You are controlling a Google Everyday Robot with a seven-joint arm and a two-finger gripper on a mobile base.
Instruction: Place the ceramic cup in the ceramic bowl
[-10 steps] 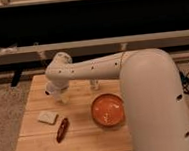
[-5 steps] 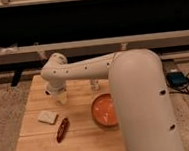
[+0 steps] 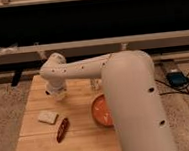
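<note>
You see the gripper (image 3: pixel 56 90) only in part. It hangs down from the rounded wrist of the big white robot arm (image 3: pixel 82 68), over the far left part of the light wooden slatted table (image 3: pixel 39 145). Its lower end melts into a pale shape, so you cannot tell whether the jaws are open, closed or gripping something.

That pale shape just under the jaws looks to be the small whitish ceramic cup (image 3: pixel 60 96). Its rim and base are hard to make out, and you cannot tell if it stands on the wood or is lifted from it.

The round orange ceramic bowl (image 3: pixel 100 112) lies to the picture's right of the jaws and nearer to the camera, well apart from them. The thick part of the arm covers its right half. The part of its inside that shows is only paler, mottled glaze.

To the picture's right of the jaws, at the table's far side, a slim pale upright thing (image 3: pixel 94 84) shows just below the forearm. It is mostly hidden, and you cannot tell what it is.

Nearer to the camera than the jaws, a little to the picture's left, lies a pale rectangular block (image 3: pixel 48 116). A dark red elongated thing (image 3: pixel 62 129) lies near it but apart, almost straight in front of the jaws.

Far to the picture's right of the jaws, on the floor, sits a small dark box (image 3: pixel 176 78) whose black cables are cut off at the picture's edge.
</note>
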